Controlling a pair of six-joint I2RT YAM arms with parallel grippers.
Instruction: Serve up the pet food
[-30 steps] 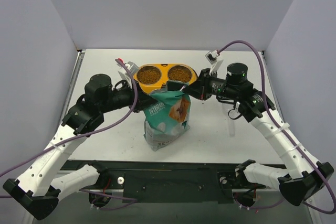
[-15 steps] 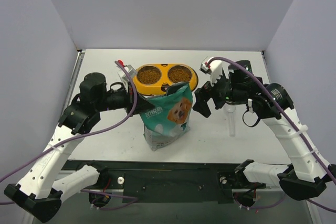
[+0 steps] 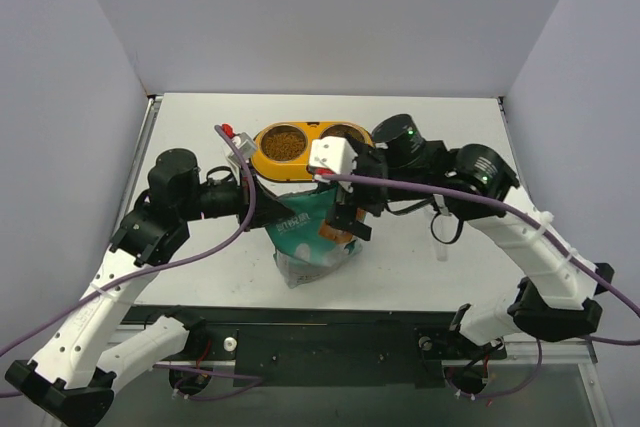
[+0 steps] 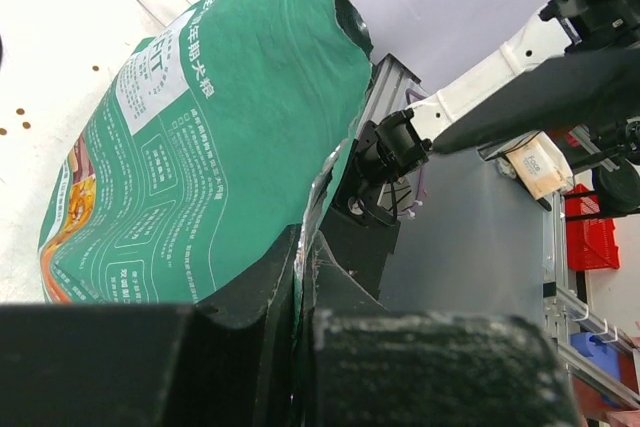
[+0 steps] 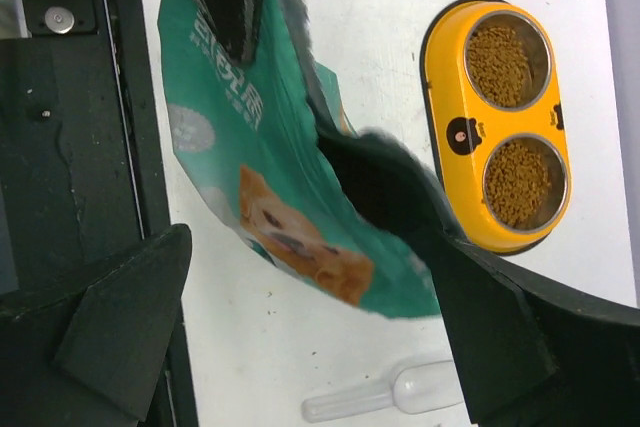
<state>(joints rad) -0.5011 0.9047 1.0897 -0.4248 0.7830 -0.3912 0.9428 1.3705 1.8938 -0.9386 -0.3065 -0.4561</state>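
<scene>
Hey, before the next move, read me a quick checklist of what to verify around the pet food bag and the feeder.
1. Grip of the left gripper on the bag: ok, jaws shut on its edge.
2. Grip of the right gripper on the bag: not ok, jaws open around its top.
3. Food in the feeder: ok, both bowls hold kibble.
4. Spills on the table: not ok, a few stray pellets lie beside the bag.
5. Clearance of the scoop: ok, it lies apart from the bag.
6. Food left inside the bag: cannot tell.
</scene>
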